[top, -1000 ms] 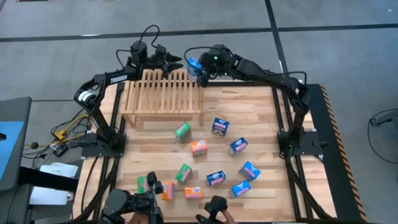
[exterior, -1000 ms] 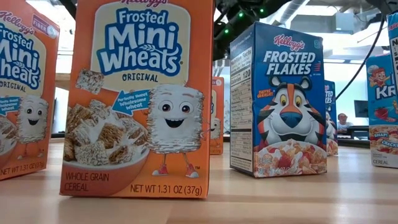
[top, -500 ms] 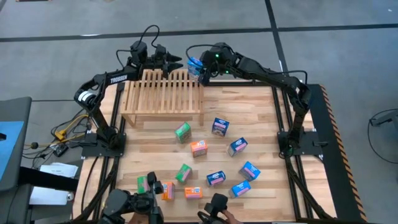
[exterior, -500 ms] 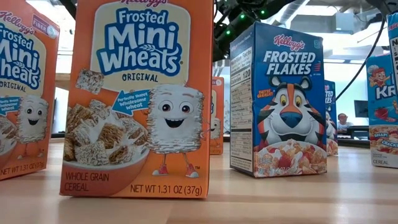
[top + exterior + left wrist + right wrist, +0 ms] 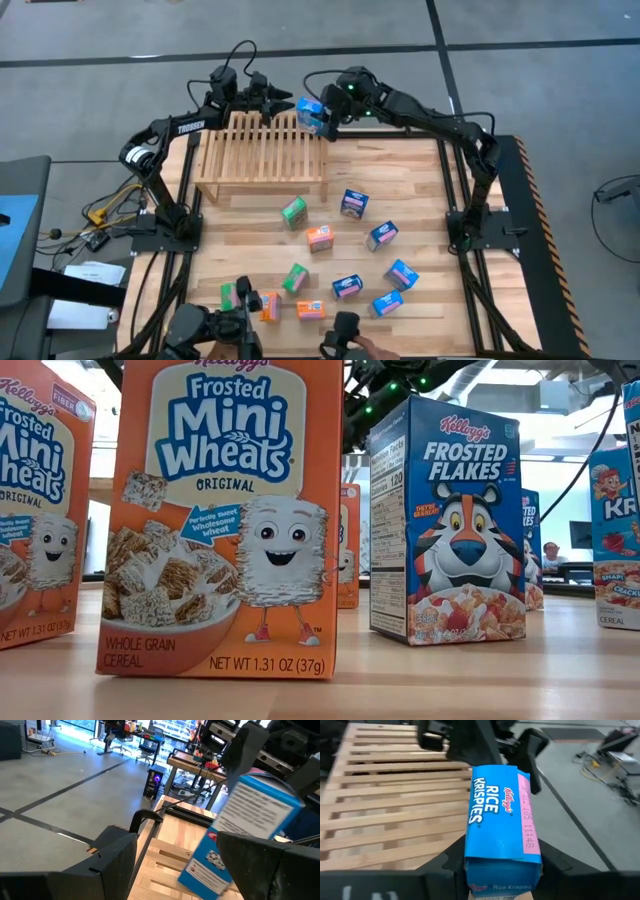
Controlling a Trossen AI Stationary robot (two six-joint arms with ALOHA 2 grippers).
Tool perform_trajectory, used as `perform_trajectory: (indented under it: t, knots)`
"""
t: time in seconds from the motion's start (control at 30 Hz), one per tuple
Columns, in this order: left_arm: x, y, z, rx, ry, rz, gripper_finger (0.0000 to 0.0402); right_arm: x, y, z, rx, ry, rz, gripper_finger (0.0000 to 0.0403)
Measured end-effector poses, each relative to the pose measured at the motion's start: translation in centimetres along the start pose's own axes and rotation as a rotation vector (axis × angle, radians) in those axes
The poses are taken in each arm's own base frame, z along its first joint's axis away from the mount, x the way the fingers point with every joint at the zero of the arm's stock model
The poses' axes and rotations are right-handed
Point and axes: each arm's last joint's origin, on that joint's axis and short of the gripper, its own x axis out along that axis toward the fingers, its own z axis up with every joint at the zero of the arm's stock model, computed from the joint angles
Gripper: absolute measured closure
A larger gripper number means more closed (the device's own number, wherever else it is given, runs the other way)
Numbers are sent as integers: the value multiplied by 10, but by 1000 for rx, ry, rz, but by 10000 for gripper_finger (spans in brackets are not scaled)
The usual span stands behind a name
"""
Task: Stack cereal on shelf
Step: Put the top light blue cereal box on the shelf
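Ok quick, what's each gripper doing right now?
Left gripper: open, empty, at the shelf's far edge.
Right gripper: shut on the blue Rice Krispies box.

I'm looking into a robotics lab or workshop. The plank table (image 5: 420,200) sits in a black metal frame on a bare grey concrete floor (image 5: 540,70) marked with dark seams, and loose cables (image 5: 105,210) trail off its left side. My left wrist view looks across the open floor to office chairs (image 5: 145,742), a workbench (image 5: 200,762) and a lit computer tower (image 5: 154,782). Green indicator lights (image 5: 388,385) glow overhead in the low view.
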Motion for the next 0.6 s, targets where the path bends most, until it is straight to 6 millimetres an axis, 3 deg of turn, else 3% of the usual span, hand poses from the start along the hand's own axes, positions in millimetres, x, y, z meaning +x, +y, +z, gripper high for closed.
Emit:
perform_trajectory:
  t: [0.13, 0.4, 0.6]
  knots:
    - [0, 0, 0, -6, 2, -7, 137, -4, -14, -5, 20, -38, 120, 233]
    - [0, 0, 0, -9, 3, -11, 137, -11, -37, -12, 47, -60, 158, 241]
    - [0, -1, 0, -4, 13, -51, 137, -9, -31, -10, -52, -74, 186, 234]
